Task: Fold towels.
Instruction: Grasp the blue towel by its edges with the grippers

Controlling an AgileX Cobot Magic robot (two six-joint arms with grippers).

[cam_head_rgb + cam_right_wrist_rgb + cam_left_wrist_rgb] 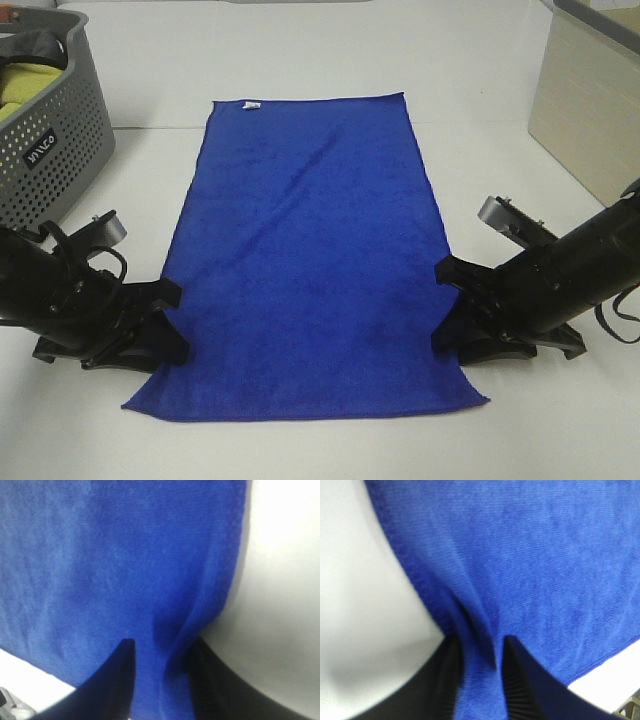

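Royal-blue towel [305,260], flat, spread lengthwise, tag far

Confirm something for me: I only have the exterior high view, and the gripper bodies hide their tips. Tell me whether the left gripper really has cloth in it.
Observer: Yes. In the left wrist view the left gripper has a pleat of the blue towel gathered between its two black fingers.
Operator: Now check the right one.
Observer: The right gripper has towel filling its gap too. The stitched hem runs down into it beside one finger.
Operator: Report any slack there.
Observer: The cloth puckers into a ridge leading to that finger, so it looks pulled, not loose.
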